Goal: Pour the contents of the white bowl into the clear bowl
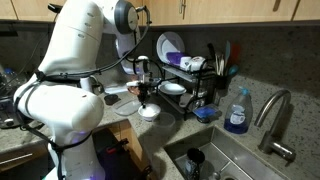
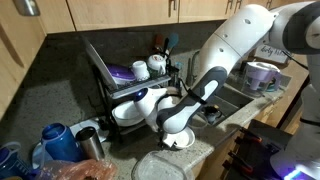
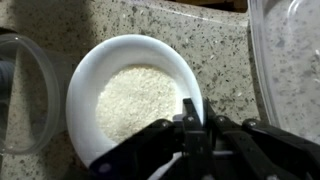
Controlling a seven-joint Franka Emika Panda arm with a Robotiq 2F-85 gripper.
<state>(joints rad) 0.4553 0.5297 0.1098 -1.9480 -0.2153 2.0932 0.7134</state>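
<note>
The white bowl (image 3: 84, 88) fills the middle of the wrist view on the speckled counter, with a flat heap of white grains (image 3: 135, 102) inside. My gripper (image 3: 202, 104) is shut on the bowl's rim at its lower right, one finger inside and one outside. The clear bowl (image 3: 20, 105) shows partly at the left edge, close beside the white bowl. In both exterior views the white bowl (image 1: 150, 112) (image 2: 180, 141) sits on the counter under the lowered gripper (image 1: 146, 97).
A flat clear tray (image 3: 290, 60) lies at the right in the wrist view. A dish rack (image 1: 190, 80) with plates and cups stands behind. The sink (image 1: 225, 160), faucet (image 1: 272, 115) and a soap bottle (image 1: 237, 112) are to one side.
</note>
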